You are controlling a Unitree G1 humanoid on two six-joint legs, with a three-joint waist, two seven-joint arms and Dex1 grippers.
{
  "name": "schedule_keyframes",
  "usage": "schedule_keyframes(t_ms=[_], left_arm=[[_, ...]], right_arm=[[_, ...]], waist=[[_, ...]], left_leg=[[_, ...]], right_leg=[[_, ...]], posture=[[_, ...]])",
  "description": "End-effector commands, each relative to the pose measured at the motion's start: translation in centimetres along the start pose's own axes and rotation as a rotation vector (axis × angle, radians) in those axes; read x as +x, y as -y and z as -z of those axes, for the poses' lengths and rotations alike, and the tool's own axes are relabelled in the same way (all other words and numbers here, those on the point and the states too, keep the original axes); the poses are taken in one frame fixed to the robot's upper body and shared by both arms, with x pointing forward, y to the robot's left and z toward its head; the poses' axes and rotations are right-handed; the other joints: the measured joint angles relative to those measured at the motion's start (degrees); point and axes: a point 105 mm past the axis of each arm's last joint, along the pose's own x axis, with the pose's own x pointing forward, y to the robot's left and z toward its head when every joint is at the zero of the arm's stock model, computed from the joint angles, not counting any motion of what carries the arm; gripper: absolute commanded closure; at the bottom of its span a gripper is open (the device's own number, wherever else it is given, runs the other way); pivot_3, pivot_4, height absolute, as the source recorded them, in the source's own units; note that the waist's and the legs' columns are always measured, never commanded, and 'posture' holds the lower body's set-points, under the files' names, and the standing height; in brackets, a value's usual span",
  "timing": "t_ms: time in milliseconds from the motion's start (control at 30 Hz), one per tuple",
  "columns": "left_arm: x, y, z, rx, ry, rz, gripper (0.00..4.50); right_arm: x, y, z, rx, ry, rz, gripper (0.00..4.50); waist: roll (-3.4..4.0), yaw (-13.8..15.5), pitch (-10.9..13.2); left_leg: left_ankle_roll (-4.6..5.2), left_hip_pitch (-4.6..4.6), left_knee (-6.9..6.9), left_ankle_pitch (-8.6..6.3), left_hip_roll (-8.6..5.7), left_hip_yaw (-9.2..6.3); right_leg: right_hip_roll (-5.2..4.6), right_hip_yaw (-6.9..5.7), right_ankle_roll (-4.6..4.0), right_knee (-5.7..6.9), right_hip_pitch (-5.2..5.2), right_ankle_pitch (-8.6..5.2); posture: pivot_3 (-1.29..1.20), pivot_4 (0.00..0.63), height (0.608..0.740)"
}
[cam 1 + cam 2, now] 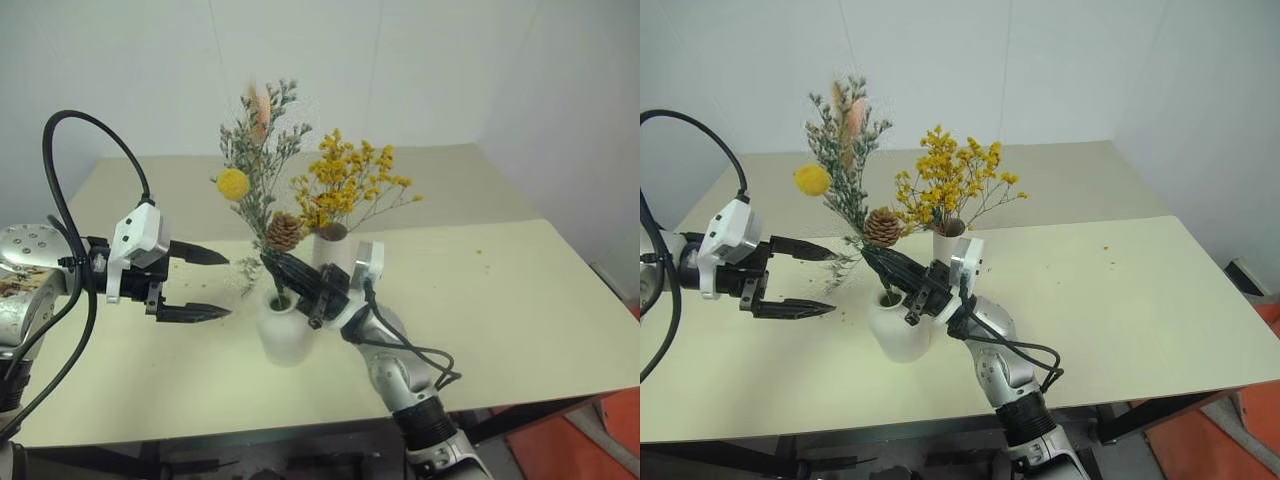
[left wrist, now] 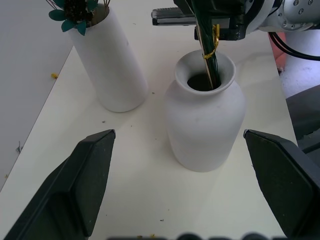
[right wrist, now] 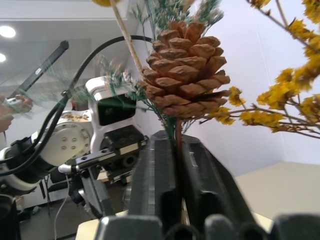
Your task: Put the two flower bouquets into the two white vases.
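One bouquet [image 1: 262, 160] sits in the squat vase [image 1: 283, 330], right gripper [image 1: 283, 272] gripping its stems; careless release risks tipping.

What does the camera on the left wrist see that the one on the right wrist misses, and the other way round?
Left wrist view alone: the squat vase with green stems down in its mouth, and the tall vase beside it on the table.

Right wrist view alone: the pine cone and the yellow blossoms.

Both: the grey-green bouquet, and the right pincer around its stems.
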Motion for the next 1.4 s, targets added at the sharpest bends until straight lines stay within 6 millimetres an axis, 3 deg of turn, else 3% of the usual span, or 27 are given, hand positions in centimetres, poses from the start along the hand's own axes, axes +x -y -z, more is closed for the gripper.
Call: schedule_keyframes(t_ms=[33,233,300,667,900,1400], left_arm=[[-0.2,-0.2,-0.9,0.035,0.014,-0.006,0.0],[0.0,-0.3,-1.0,0.054,0.016,0.009,0.0],[0.1,-0.4,-1.1,0.057,0.016,0.01,0.0],[0.9,-0.6,-0.5,0.061,0.005,0.016,0.0],[1.2,-0.6,-0.4,0.06,0.009,0.019,0.0],[1.0,-0.2,-0.6,0.041,0.044,0.001,0.0]], right_arm=[[1.0,-1.1,-1.0,-0.005,0.089,-0.037,2.72],[0.3,-0.9,-0.6,-0.039,0.036,-0.038,0.55],[-0.2,-0.6,-0.5,-0.043,0.011,-0.033,0.02],[-2.7,0.5,-0.8,-0.212,-0.266,-0.015,0.02],[-4.8,1.0,-2.8,-0.331,-0.397,-0.057,0.02],[-12.3,1.5,-11.0,-0.39,-0.552,0.059,0.02]], waist=[[0.0,-0.01,0.0],[0.0,0.0,0.0],[0.0,0.01,0.0],[-0.02,0.05,0.0],[-0.04,0.14,0.0],[-0.11,1.0,0.02]], left_leg=[[0.0,0.01,0.0,0.0,0.0,0.0],[0.0,0.0,0.0,0.0,0.0,0.0],[0.0,0.0,0.0,0.0,0.0,0.0],[0.0,-0.02,0.01,0.0,-0.02,0.0],[0.0,-0.05,0.01,0.0,-0.03,0.01],[0.01,-0.1,0.02,0.0,-0.03,0.02]], right_leg=[[0.0,0.0,0.0,0.0,0.0,0.0],[0.0,0.0,0.0,0.0,0.0,0.0],[0.0,0.0,0.0,0.0,0.0,0.0],[0.0,0.01,0.0,0.0,0.0,0.0],[-0.01,0.01,0.01,-0.01,-0.01,0.0],[-0.03,0.0,0.05,-0.07,0.01,-0.03]], posture=[[0.0,0.15,0.74],[0.0,0.15,0.74],[0.0,0.15,0.74],[0.0,0.15,0.74],[0.0,0.15,0.74],[0.0,0.15,0.74]])
